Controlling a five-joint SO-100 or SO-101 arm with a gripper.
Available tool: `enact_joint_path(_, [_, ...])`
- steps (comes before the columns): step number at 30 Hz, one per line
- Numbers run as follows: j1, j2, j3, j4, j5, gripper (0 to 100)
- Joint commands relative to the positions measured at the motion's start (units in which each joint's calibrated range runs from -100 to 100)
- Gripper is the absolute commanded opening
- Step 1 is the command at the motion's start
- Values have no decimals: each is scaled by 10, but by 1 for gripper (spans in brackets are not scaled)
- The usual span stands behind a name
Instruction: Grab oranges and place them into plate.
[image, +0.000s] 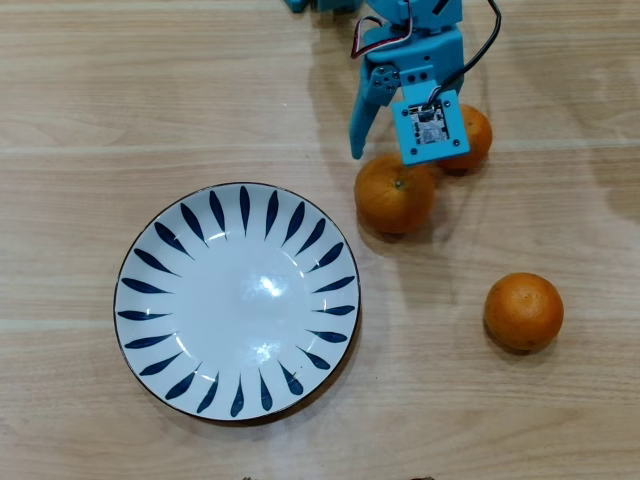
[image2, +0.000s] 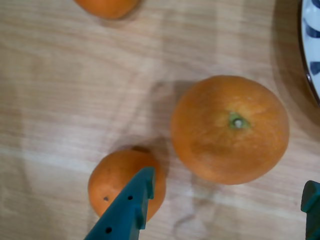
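Observation:
Three oranges lie on the wooden table. The larger orange (image: 395, 193) with a green stem mark sits just right of the plate (image: 150, 250), which is white with dark blue strokes. It fills the middle of the wrist view (image2: 230, 130). A second orange (image: 476, 138) is partly hidden under the wrist's camera module and shows behind the left finger (image2: 125, 210) in the wrist view (image2: 112, 180). The third orange (image: 523, 311) lies apart at the right and shows at the wrist view's top edge (image2: 106, 6). My blue gripper (image: 393, 160) is open and empty, its jaws spread wide over the larger orange (image2: 229, 182).
The plate holds nothing, and its rim shows at the wrist view's right edge (image2: 312, 45). The arm comes in from the top edge of the overhead view, with a black cable (image: 480, 55) beside it. Bare wooden table surrounds the plate and oranges.

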Motion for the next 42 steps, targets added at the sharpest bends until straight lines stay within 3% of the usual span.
enact_joint_path(1, [-3,-2,-24,-2,-4,32])
enact_joint_path(7, [-9,-10,-20,-6,-28,38])
enact_joint_path(17, [-13,9,-21,-14,-30,40])
enact_joint_path(23, [-9,57,-20,-45,-30,52])
enact_joint_path(35, [-12,111,139,-289,-42,52])
enact_joint_path(39, [-10,118,147,-302,-42,52])
enact_joint_path(42, [-10,121,143,-302,-42,41])
